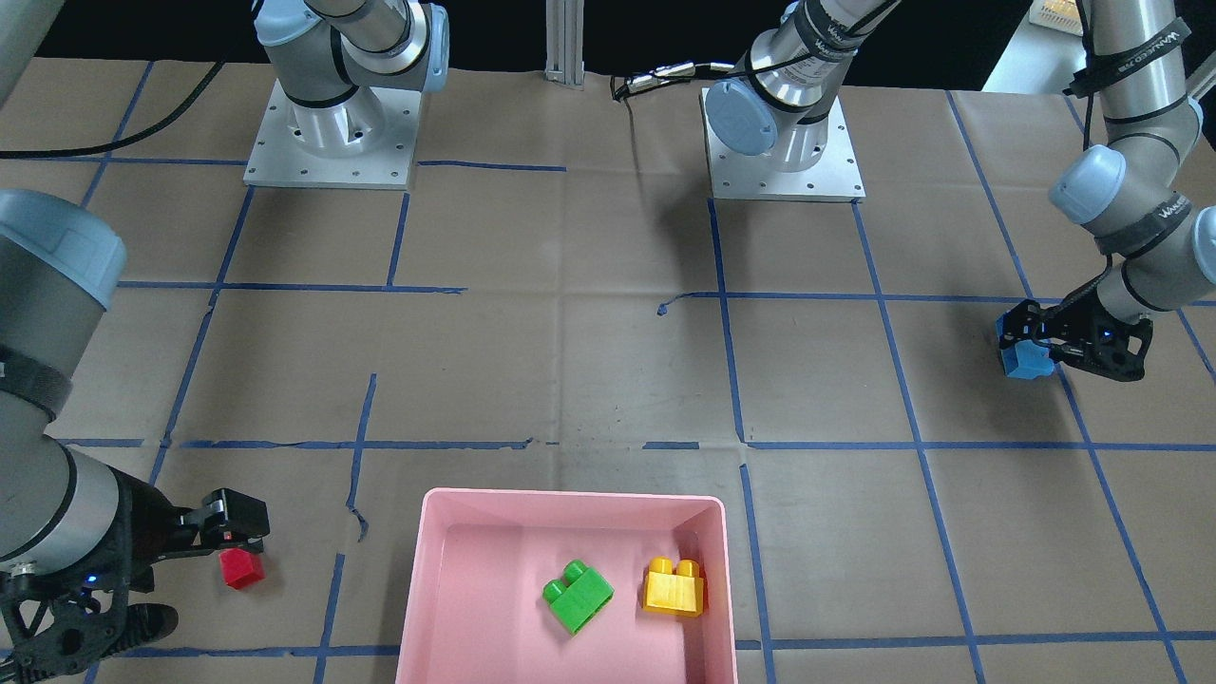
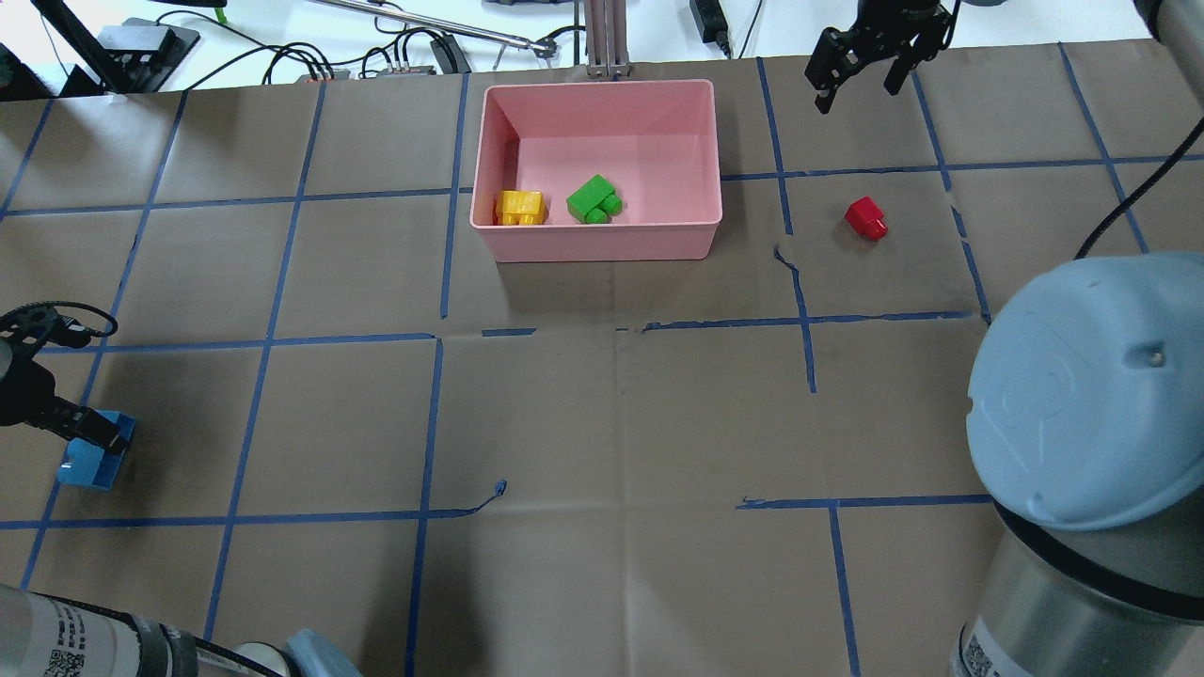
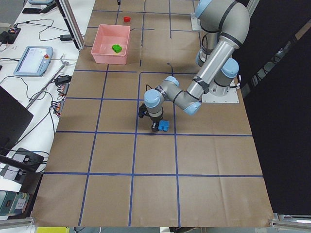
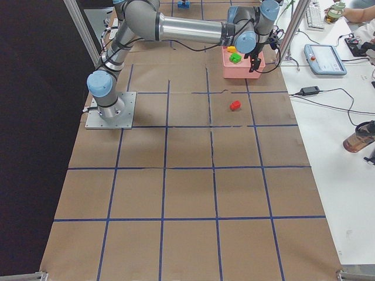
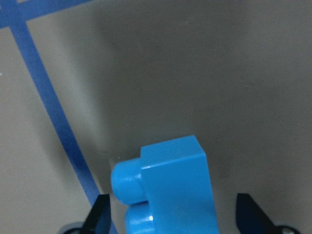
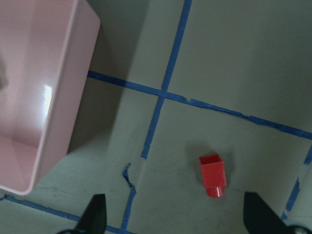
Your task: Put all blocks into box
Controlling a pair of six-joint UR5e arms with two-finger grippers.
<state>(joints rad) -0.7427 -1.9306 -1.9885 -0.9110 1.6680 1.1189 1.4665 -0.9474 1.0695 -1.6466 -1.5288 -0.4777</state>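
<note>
The pink box point(image 2: 602, 86) holds the green block point(image 2: 593, 199) and the yellow block point(image 2: 520, 207); the front view shows them too, green point(image 1: 578, 597) and yellow point(image 1: 674, 587). The blue block point(image 2: 89, 463) lies on the table at the robot's far left. My left gripper point(image 2: 94, 431) is down at it, open, with the block point(image 5: 168, 190) between its fingers point(image 5: 101, 214). The red block point(image 2: 866, 218) lies on the table right of the box. My right gripper point(image 2: 854, 99) is open and empty, raised above the table, with the red block point(image 6: 213, 175) below it.
The table is covered in brown paper with a blue tape grid point(image 2: 442, 334). The arm bases point(image 1: 328, 133) stand at the robot's side. Cables and a teach pendant point(image 3: 34, 60) lie beyond the box's far side.
</note>
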